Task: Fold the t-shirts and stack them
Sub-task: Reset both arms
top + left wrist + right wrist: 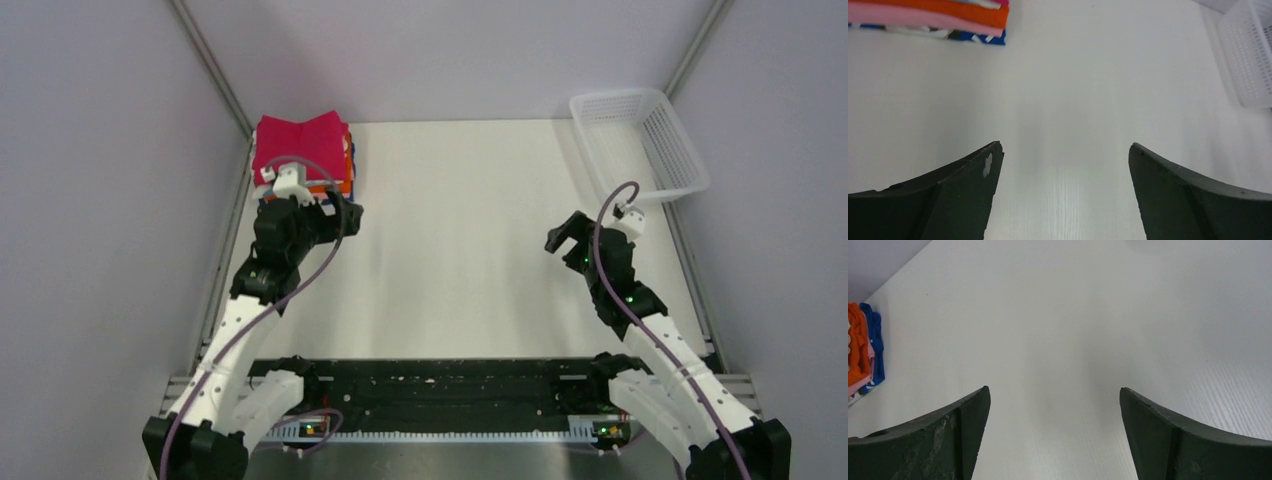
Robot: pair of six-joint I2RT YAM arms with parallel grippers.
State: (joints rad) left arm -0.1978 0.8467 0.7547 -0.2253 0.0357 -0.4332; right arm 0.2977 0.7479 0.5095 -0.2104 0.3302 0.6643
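On the white table (470,260), the folded stack of t-shirts (958,20), magenta-red shirt (298,142) uppermost, lies just ahead and left of the left gripper (1064,152), its jaws spread and empty. The right gripper (1054,392), likewise parted and empty, sits well apart; the left arm looks nearer.

We log a white table (470,260) filling the middle of the top view; faint streaks show on it in the lower part of both wrist views; a white plastic mesh basket (672,148) sits upper right of the frame, at the table's far right corner, askew to the edge; pale grey walls (100,200) stand left, right and behind; metal rails (215,75) run along the upper corners.
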